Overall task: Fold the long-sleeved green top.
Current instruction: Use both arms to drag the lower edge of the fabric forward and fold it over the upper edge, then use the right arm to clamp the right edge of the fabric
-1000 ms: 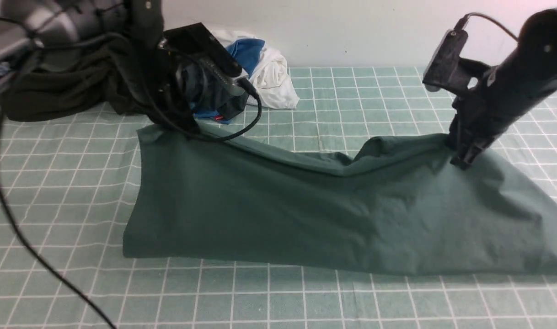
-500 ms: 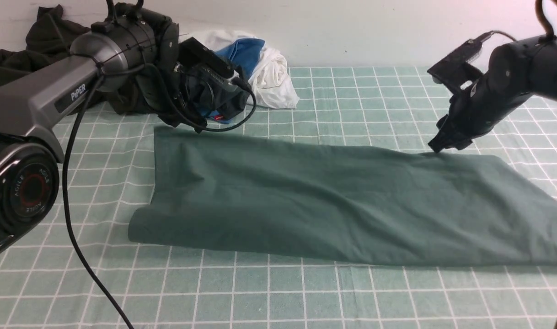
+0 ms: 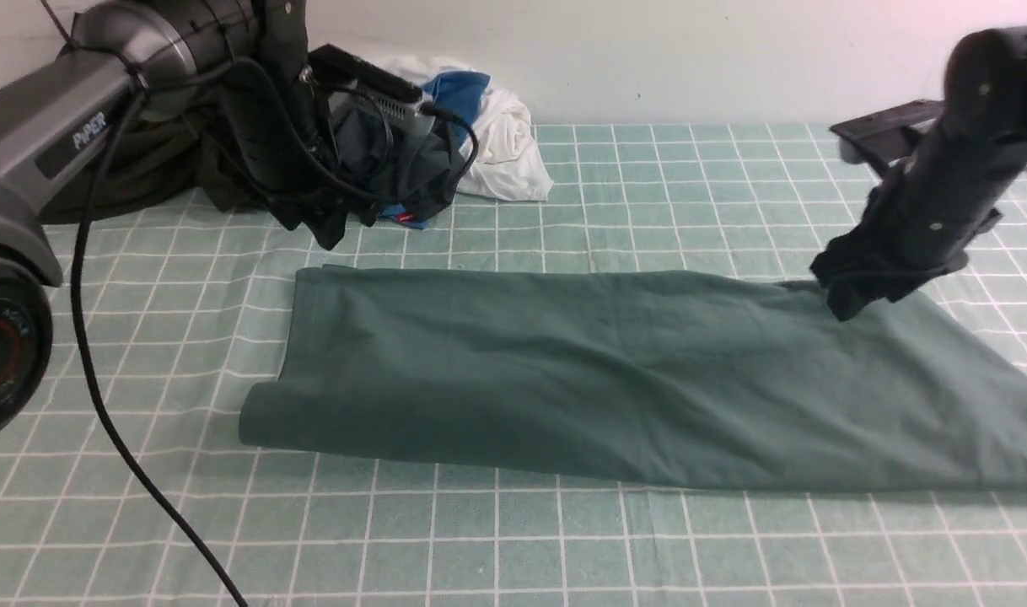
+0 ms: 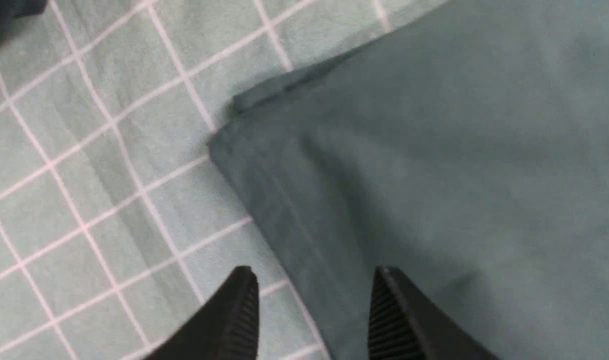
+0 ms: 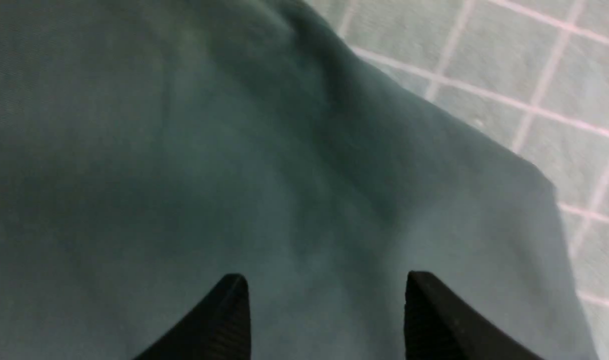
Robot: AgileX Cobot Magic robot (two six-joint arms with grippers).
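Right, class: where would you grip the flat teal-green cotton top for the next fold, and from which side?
On the teal-green cotton top, probably the far left corner: its hemmed edges lie exposed on the checked sheet. Come from above at the left end, jaws straddling the hem.

The green top point(image 3: 615, 379) no longer hangs in a raised ridge between the two grippers. It now lies flat on the checked sheet point(image 3: 513, 548) as a long folded band, with its far left corner a little nearer than half a second ago. The left gripper point(image 4: 314, 292) has let go of that corner, jaws apart, one finger over the sheet and one over the cloth. The right gripper point(image 5: 324, 295) has also released, come in from the far edge, and now hangs open over the cloth.
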